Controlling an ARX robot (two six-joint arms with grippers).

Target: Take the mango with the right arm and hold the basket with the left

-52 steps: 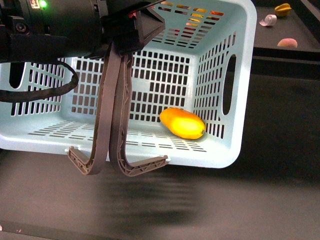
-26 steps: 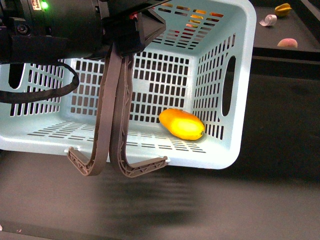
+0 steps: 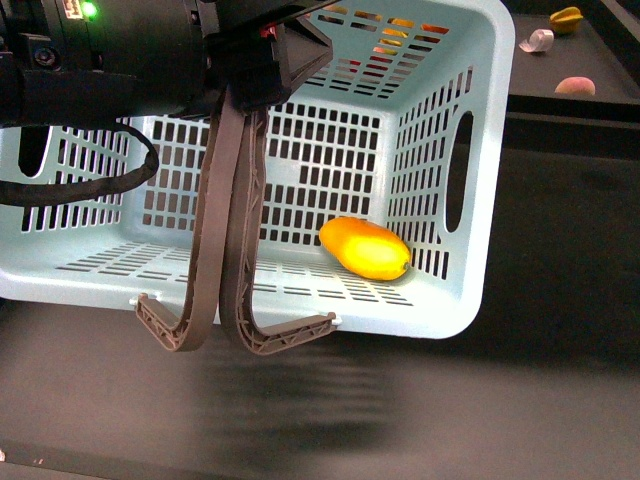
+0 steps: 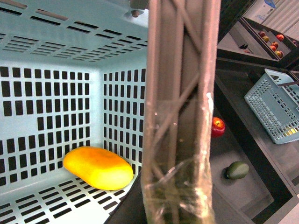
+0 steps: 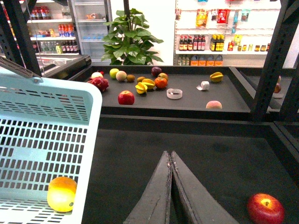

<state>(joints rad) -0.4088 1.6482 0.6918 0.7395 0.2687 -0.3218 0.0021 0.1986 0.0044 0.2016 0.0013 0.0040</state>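
Over dark table [image 3: 520,420], left gripper [image 3: 235,332] points nearly level, pinching the basket [image 3: 485,150] rim.

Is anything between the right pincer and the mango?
Only the basket's right side wall: the mango lies just inside it, while the shut right pincer sits outside. The basket's mouth faces the robot, and nothing visible blocks it near the mango.
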